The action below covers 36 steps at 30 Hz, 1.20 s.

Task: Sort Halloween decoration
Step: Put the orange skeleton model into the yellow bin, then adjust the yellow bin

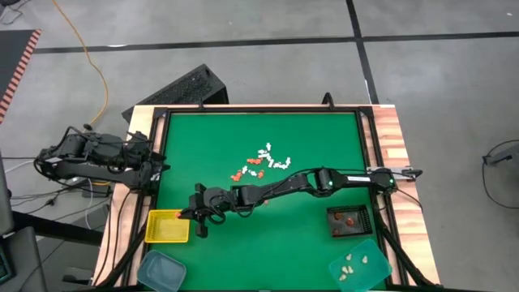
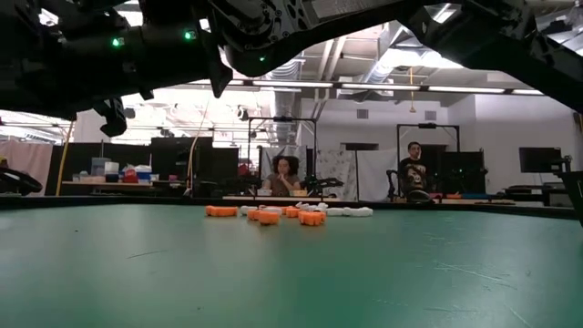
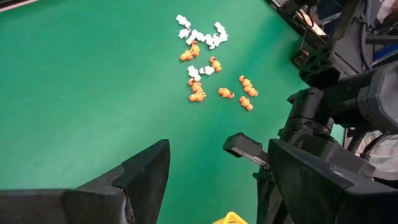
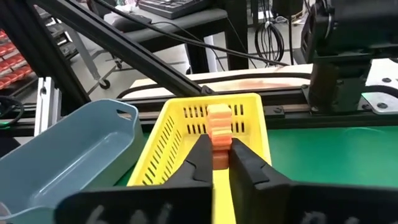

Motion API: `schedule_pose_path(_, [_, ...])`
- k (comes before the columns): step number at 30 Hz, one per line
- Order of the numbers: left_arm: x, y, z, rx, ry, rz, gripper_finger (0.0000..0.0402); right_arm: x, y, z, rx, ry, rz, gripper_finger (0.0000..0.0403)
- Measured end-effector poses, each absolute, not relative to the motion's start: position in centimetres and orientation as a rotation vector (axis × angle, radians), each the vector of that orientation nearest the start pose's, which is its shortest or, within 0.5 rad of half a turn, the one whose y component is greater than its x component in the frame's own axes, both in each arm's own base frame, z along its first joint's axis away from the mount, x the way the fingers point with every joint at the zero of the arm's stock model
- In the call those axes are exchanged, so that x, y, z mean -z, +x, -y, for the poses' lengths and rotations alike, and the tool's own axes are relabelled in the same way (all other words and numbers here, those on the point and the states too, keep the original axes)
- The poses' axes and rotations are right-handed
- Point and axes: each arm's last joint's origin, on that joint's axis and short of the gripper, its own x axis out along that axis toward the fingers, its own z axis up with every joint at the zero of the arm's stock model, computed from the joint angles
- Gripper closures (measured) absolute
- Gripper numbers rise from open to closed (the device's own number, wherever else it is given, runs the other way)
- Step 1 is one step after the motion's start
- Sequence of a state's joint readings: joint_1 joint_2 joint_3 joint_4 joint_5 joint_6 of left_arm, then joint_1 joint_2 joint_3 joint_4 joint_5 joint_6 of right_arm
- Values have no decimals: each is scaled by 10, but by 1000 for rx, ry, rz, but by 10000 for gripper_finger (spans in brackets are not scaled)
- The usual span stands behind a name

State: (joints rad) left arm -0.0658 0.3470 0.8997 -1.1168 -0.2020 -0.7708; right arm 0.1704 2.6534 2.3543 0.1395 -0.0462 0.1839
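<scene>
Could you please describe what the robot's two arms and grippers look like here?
Both arms are dark, jointed links with black cabling. The right arm has a small green light near its elbow. The right gripper has two dark wedge-shaped fingers; the left gripper has broad, flat, matte black ones.

Robotics lab / open workshop hall: bare concrete floor [image 1: 243,57] w/ tape lines, exposed ceiling ducts [image 2: 401,41], desks w/ monitors [image 2: 537,159], two people [image 2: 286,175] seated at workstations, keyboard [image 1: 174,91] & cables beside the green table [image 1: 203,138].
</scene>
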Motion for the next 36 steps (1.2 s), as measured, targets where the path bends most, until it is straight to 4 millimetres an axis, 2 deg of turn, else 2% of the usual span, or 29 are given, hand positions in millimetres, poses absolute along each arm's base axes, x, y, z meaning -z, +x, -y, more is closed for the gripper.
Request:
schedule_pose_path(8, [-322,30,-4,-339,-674,-478,141,-193,591,-103,-196,173,-205,291])
schedule_pose_path(16, [-322,30,-4,-341,-673,-477,141,-194,592,-103,-176,177,-195,256])
schedule_pose_path(21, [-322,30,-4,-356,-665,-471,141,-202,590,-105,-170,145,-184,286])
schedule_pose_path(31, [-320,29,-5,-388,-657,-482,146,-192,587,-110,-127,138,-281,391])
schedule_pose_path(36, [-313,31,-5,-438,-661,-590,177,-196,581,-112,-42,124,-344,399])
